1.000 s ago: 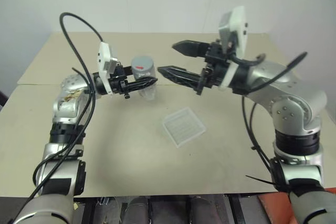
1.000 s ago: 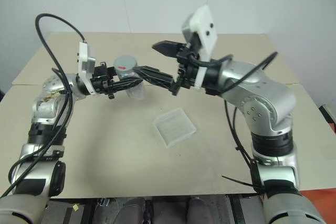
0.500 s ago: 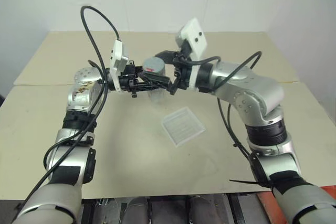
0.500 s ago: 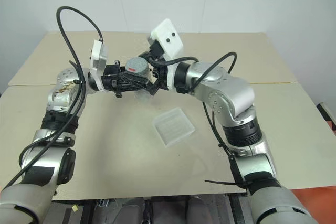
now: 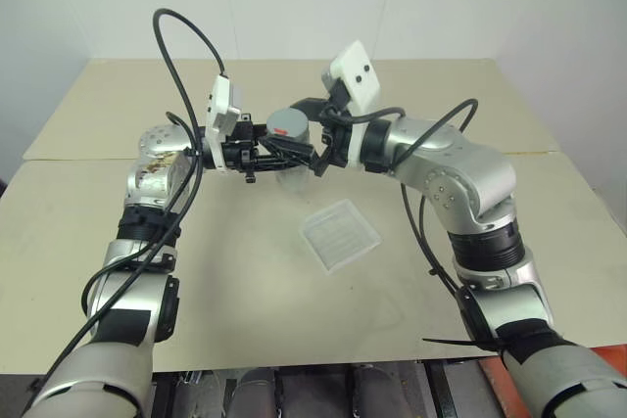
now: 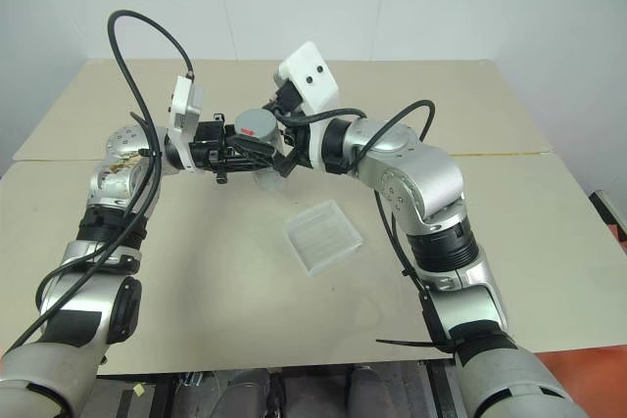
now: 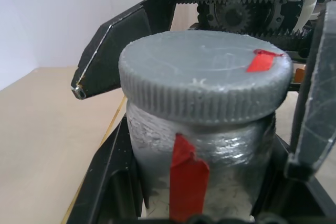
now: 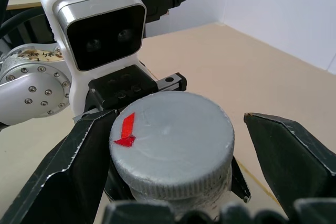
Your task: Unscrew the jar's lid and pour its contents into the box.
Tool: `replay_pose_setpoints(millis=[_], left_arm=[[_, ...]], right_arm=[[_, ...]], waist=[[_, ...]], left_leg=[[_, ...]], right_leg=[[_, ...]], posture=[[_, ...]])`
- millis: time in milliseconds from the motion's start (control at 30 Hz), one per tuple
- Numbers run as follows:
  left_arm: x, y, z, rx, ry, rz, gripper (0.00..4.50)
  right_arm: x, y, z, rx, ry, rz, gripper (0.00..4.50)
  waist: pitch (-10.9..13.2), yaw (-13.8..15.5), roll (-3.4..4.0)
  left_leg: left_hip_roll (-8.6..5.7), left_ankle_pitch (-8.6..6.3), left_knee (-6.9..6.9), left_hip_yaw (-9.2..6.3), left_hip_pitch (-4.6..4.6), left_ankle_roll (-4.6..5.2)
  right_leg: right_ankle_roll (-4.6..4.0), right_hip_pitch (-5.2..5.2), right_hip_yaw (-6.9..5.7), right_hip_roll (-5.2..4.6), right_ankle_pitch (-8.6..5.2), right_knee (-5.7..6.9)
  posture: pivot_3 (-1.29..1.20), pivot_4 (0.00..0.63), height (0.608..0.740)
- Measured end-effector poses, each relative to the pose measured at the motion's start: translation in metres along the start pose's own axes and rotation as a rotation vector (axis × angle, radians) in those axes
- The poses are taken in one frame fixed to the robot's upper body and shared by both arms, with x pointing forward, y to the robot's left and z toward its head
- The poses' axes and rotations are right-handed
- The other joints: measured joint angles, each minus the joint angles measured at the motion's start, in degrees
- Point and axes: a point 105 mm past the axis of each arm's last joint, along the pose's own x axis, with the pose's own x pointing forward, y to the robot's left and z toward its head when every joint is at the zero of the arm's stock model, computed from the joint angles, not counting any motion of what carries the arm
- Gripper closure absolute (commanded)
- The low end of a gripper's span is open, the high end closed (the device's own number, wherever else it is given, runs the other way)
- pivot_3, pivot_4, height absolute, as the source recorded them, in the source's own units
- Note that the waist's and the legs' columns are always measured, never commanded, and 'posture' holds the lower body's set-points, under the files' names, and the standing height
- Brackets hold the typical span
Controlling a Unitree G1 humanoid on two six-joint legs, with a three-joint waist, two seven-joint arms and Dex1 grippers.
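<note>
**Grey lid bracketed, not yet gripped**

Grey ribbed lid (image 8: pixel 172 148), marked with a strip of red tape, is seen seated on the jar (image 7: pixel 202 169). The jar is held upright above the tabletop (image 5: pixel 225 281), clamped by its body between the fingers of the left gripper (image 5: pixel 282 156). The right gripper (image 8: pixel 178 156) is brought in from the opposite side, level with the lid. Its fingers (image 8: pixel 79 166) are spread wide, one on each side of the lid; a gap is seen on one side, contact on the other cannot be told. The box (image 5: pixel 340 235) is seen flat on the tabletop, towards its middle, nearer the front edge than the jar, apart from both grippers. Contents of the jar cannot be made out.
</note>
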Motion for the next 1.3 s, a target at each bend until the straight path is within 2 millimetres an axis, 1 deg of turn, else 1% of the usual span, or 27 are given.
replay_pose_setpoints(millis=[133, 233, 267, 333, 367, 633, 700, 767, 867, 967, 1067, 1167, 1233, 1300], left_arm=[[-0.001, -0.001, 0.0, 0.0, 0.005, -0.006, 2.48], [-0.002, -0.001, 0.0, 0.001, 0.009, -0.007, 2.48], [-0.002, -0.001, 0.0, 0.0, 0.008, -0.006, 2.48], [-0.003, -0.001, 0.001, 0.002, 0.008, -0.004, 2.48], [-0.003, -0.001, 0.001, 0.002, 0.009, -0.004, 2.48], [-0.008, -0.005, 0.001, 0.001, 0.03, -0.018, 2.48], [-0.011, -0.009, 0.003, 0.008, 0.04, -0.054, 2.48], [-0.013, -0.017, 0.005, 0.016, 0.039, -0.108, 2.48], [-0.01, -0.03, 0.008, 0.02, 0.04, -0.199, 2.48], [-0.008, -0.041, 0.009, -0.006, 0.038, -0.263, 2.48], [-0.006, -0.048, 0.01, -0.023, 0.029, -0.3, 2.48], [-0.006, -0.047, 0.01, -0.02, 0.022, -0.299, 2.48], [-0.007, -0.047, 0.01, -0.022, 0.023, -0.296, 2.48], [-0.011, -0.046, 0.009, -0.024, 0.031, -0.29, 2.48]], right_arm=[[0.0, -0.001, 0.0, -0.015, 0.0, -0.002, 0.0], [0.0, 0.0, 0.001, -0.022, -0.005, 0.002, 0.62], [0.0, 0.001, 0.001, -0.024, -0.006, 0.008, 0.89], [0.001, 0.003, 0.001, -0.027, -0.009, 0.026, 1.61], [0.001, 0.004, 0.001, -0.028, -0.01, 0.028, 1.72], [0.002, 0.008, 0.0, -0.032, -0.012, 0.061, 1.72], [0.002, 0.012, 0.001, -0.038, -0.022, 0.112, 1.72], [-0.001, 0.019, 0.001, -0.042, -0.038, 0.203, 1.72], [-0.011, 0.026, 0.0, -0.045, -0.053, 0.349, 1.72], [-0.017, 0.03, -0.002, -0.028, -0.073, 0.462, 1.72], [-0.02, 0.033, -0.002, -0.024, -0.091, 0.523, 1.72], [-0.019, 0.032, -0.002, -0.025, -0.098, 0.534, 1.72], [-0.018, 0.032, -0.002, -0.022, -0.101, 0.529, 1.0], [-0.019, 0.027, -0.001, -0.015, -0.11, 0.507, 0.51]], waist=[[0.0, -0.01, 0.0], [0.0, -0.01, 0.0], [0.0, -0.01, 0.0], [0.0, -0.01, 0.0], [0.0, -0.01, 0.0], [0.01, -0.08, 0.01], [0.01, -0.09, 0.01], [0.01, -0.01, 0.02], [0.02, 0.11, 0.03], [0.02, -0.02, 0.03], [0.03, -0.04, 0.04], [0.03, -0.02, 0.04], [0.03, -0.01, 0.04], [0.03, -0.01, 0.04]], left_leg=[[0.0, 0.0, 0.0, 0.0, 0.0, 0.0], [0.0, 0.0, 0.0, 0.0, 0.0, 0.0], [0.0, 0.0, 0.0, 0.0, 0.0, 0.0], [0.0, 0.0, 0.0, 0.0, 0.0, 0.0], [0.0, 0.0, 0.0, 0.0, 0.0, 0.0], [0.0, 0.01, -0.01, -0.01, 0.0, -0.02], [0.0, 0.01, 0.0, 0.0, 0.0, -0.02], [0.0, 0.0, 0.0, 0.0, 0.0, -0.01], [0.0, -0.02, 0.02, -0.04, 0.0, 0.02], [0.02, -0.04, 0.02, -0.07, 0.02, 0.08], [0.03, -0.04, 0.02, -0.09, 0.04, 0.08], [0.03, -0.03, 0.03, -0.07, 0.04, 0.06], [0.02, -0.02, 0.03, -0.07, 0.03, 0.03], [0.02, 0.02, 0.03, -0.06, 0.02, -0.03]], right_leg=[[0.0, 0.0, 0.0, 0.0, 0.0, 0.0], [0.0, 0.0, 0.0, 0.0, 0.0, 0.0], [0.0, 0.0, 0.0, 0.0, 0.0, 0.0], [0.0, 0.0, -0.01, 0.0, 0.0, 0.0], [0.0, 0.0, 0.0, 0.0, 0.0, 0.0], [0.0, -0.01, 0.0, 0.01, 0.0, 0.0], [0.0, 0.0, 0.0, 0.01, 0.0, 0.0], [0.0, 0.01, -0.01, 0.0, 0.0, -0.01], [0.01, 0.04, -0.01, -0.01, 0.0, -0.03], [0.01, 0.02, 0.0, 0.02, 0.0, 0.03], [0.01, 0.01, 0.0, 0.04, 0.0, 0.08], [0.01, 0.01, 0.0, 0.04, 0.0, 0.09], [0.01, 0.01, 0.0, 0.03, 0.0, 0.08], [0.01, 0.0, 0.0, 0.03, 0.0, 0.06]], posture=[[0.0, 0.15, 0.74], [0.0, 0.15, 0.74], [0.0, 0.15, 0.74], [0.0, 0.15, 0.74], [0.0, 0.15, 0.74], [0.0, 0.15, 0.74], [0.0, 0.15, 0.74], [0.0, 0.15, 0.74], [0.0, 0.15, 0.74], [0.0, 0.15, 0.74], [0.0, 0.15, 0.74], [0.0, 0.15, 0.74], [0.0, 0.15, 0.74], [0.0, 0.15, 0.74]])
